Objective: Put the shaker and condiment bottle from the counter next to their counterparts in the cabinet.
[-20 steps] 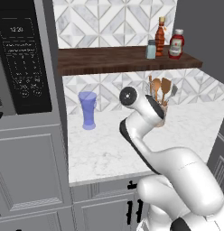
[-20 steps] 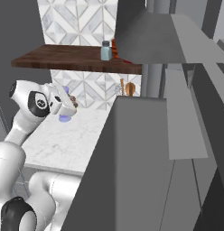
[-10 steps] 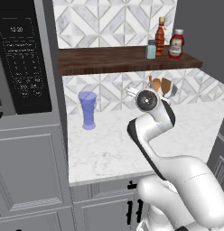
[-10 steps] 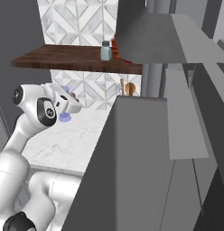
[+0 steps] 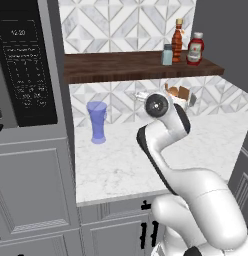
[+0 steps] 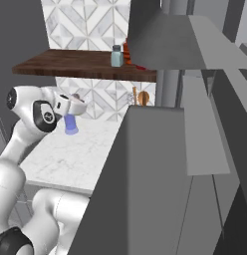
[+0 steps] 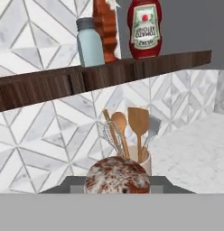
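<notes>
The cabinet shelf carries the tall red-orange condiment bottle, with the pale blue-grey shaker and the squat red bottle beside it. Below the shelf and above the counter, my gripper is shut on a small round thing. Its speckled brown-and-white top shows between the fingers; I take it for the shaker. Its body is hidden.
A crock of wooden spoons and a whisk stands against the tiled wall straight ahead of the hand. A blue glass stands on the counter to the left. A black microwave fills the left side. Large grey panels block the right.
The arm has lifted the hand a little and drawn it back from the wall and the utensil crock. The gripper has stayed shut on the same thing.
</notes>
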Motion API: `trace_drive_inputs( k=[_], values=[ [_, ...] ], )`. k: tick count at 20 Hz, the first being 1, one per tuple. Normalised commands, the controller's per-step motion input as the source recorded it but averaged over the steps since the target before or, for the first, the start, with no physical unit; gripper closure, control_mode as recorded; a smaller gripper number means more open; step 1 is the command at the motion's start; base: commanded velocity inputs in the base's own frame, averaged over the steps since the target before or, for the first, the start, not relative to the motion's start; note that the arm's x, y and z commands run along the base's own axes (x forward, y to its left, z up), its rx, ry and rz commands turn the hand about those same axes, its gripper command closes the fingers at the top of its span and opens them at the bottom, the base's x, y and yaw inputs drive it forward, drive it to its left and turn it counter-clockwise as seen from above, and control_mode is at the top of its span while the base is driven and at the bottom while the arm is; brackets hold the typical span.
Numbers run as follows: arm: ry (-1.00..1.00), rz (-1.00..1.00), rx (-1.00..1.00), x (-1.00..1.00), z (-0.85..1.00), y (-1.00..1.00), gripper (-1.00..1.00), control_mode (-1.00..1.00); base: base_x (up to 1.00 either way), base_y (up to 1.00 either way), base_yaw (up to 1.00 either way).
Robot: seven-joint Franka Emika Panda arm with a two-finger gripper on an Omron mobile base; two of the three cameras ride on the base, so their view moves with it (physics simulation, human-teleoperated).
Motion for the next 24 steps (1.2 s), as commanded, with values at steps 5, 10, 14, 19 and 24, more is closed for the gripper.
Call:
trace_drive_inputs(
  k=[5,10,14,19,24],
  values=[
    [0.04,0.06,-0.26,-0.05,0.69,0.23,1.00,-1.00,0.00,0.00,0.00],
    [0.03,0.07,-0.19,-0.50,0.55,0.35,1.00,-1.00,0.00,0.00,0.00],
    [0.03,0.09,-0.10,-0.23,0.62,0.28,1.00,-1.00,0.00,0.00,0.00],
    [0.10,0.11,0.00,0.22,0.68,0.02,1.00,-1.00,0.00,0.00,0.00],
    [0.15,0.06,0.00,0.35,0.41,0.00,1.00,-1.00,0.00,0.00,0.00]
  ],
)
